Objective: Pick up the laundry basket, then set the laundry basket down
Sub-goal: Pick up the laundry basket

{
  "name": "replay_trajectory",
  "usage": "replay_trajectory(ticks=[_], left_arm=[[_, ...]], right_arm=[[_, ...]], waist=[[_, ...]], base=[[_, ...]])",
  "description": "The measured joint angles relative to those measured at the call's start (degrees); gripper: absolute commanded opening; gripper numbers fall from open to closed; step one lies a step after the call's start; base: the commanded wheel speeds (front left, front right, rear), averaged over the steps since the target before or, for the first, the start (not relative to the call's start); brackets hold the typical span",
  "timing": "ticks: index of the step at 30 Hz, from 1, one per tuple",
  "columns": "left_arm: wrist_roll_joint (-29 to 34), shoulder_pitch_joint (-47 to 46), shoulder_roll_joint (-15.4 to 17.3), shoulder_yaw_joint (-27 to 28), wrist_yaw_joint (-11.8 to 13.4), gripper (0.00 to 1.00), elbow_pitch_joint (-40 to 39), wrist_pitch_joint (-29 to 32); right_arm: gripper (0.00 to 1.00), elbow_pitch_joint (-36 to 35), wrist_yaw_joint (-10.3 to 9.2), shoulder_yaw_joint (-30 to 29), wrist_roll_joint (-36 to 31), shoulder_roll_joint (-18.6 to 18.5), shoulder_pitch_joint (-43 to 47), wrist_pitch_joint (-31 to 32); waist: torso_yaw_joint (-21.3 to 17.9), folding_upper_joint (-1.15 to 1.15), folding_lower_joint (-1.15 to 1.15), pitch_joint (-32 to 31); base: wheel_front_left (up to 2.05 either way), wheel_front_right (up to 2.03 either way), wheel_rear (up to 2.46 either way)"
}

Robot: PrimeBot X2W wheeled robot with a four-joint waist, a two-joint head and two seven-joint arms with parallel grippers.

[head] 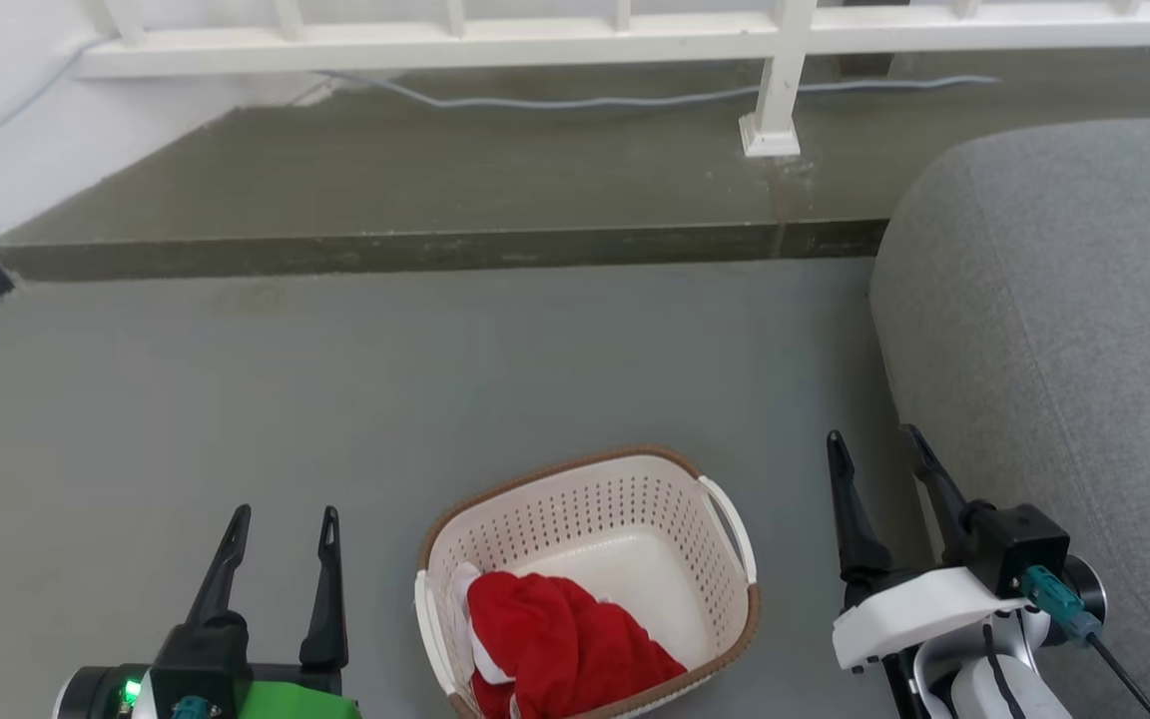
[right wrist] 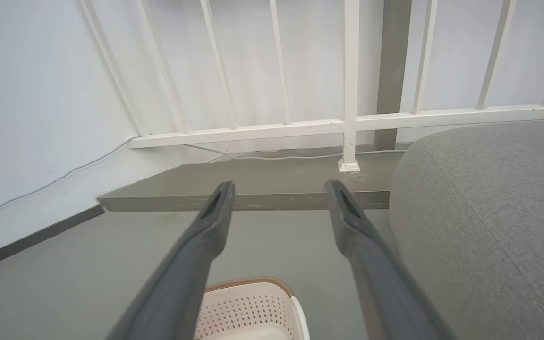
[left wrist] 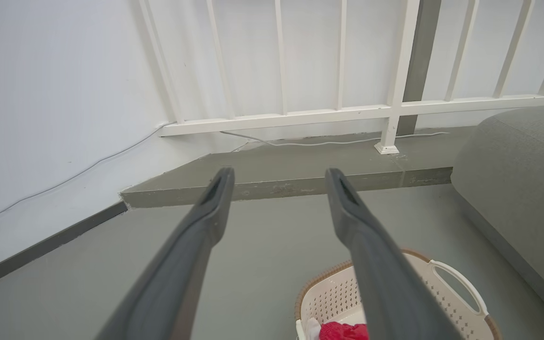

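The cream-white perforated plastic laundry basket (head: 585,509) (red cloth (head: 555,639) inside) sits between left pincer (head: 286,511) and right pincer (head: 871,433), both spread wide, empty.

Your left gripper (head: 287,513) sits low at your left, fingers (head: 221,574) parted, pointing up the head view, holding nothing. Green wrist cover (head: 295,704) behind it, green light (head: 131,689) lit. Your right gripper (head: 872,435) reaches farther forward, fingers parted too, leaning slightly left, holding nothing. White wrist shell (head: 919,604), teal connector (head: 1054,594) plugged in.
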Motion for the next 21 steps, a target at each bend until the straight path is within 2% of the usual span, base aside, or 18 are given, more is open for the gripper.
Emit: replay_trajectory(ticks=[8,21], left_arm=[[-2.2,-0.5,0.0,0.8,0.0,1.00,0.9,0.0],[-3.6,-9.3,-0.2,0.6,-0.5,1.00,7.3,0.0]], right_arm=[[1.00,-0.2,0.00,-0.6,0.0,0.0,-2.2,0.0],[1.00,1.2,0.05,-2.5,-0.5,-0.1,-9.6,-0.1]], waist=[[-0.4,0.00,0.00,4.2],[-0.6,0.00,0.00,13.9]], base=[[0.00,0.00,0.00],[0.00,0.00,0.00]])
